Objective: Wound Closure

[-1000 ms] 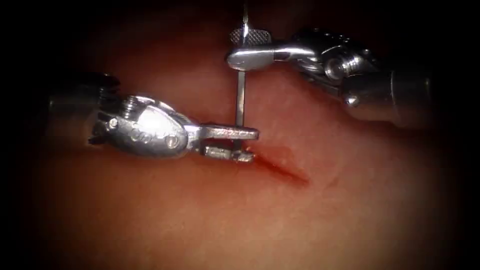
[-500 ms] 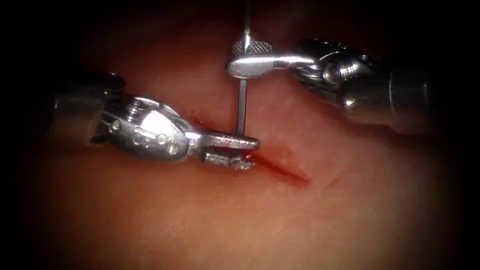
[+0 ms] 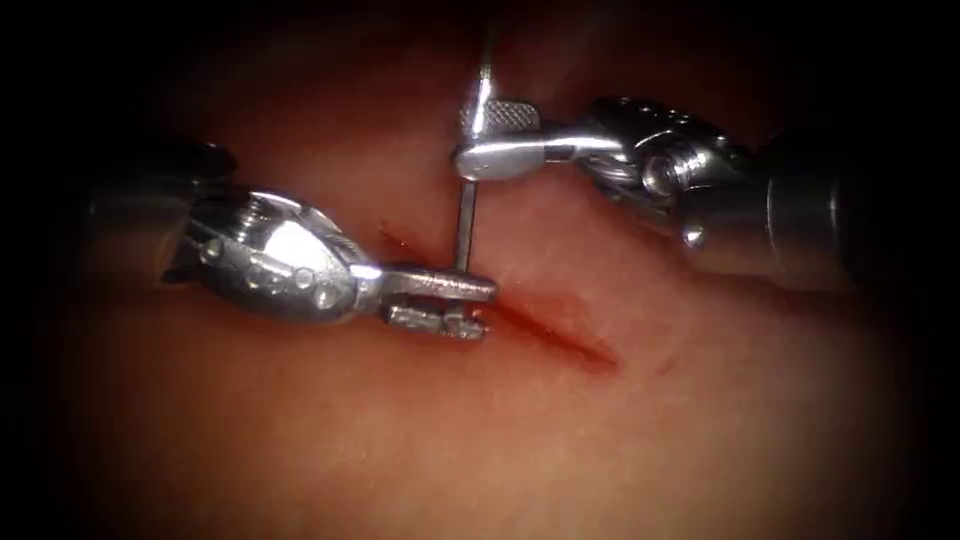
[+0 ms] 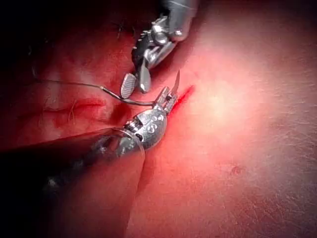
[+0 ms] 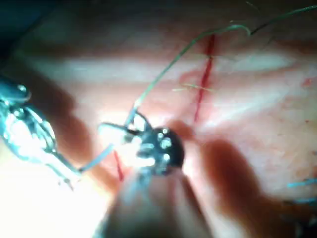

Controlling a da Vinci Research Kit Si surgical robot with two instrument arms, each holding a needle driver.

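Nearest in the endoscope view lies the bare tissue (image 3: 480,440), pale red and unmarked. Further back, the cut (image 3: 560,335) runs as a thin slanting line with red fluid (image 3: 590,355) along it, darkest in its left part.

At the cut's left end sits the left pincer (image 3: 478,306), reaching in from the left, its two jaws slightly parted around the lower part of the needle (image 3: 466,215); whether they actually clamp it I cannot tell. In the left wrist view the left pincer (image 4: 167,97) meets the needle (image 4: 143,102) close to the pointed end, and the tip rises free above the jaws just beside the cut (image 4: 183,95), not in the tissue (image 4: 233,148).

Beyond that, the needle stands as a steep bar up from the left pincer to the right pincer (image 3: 470,140), which comes in from the right and has its jaws open around the needle near its tail end. Farthest back, the thread (image 3: 487,60) leaves the needle upward. The right wrist view shows the thread (image 5: 168,64) trailing away across the tissue, over the cut (image 5: 204,84).
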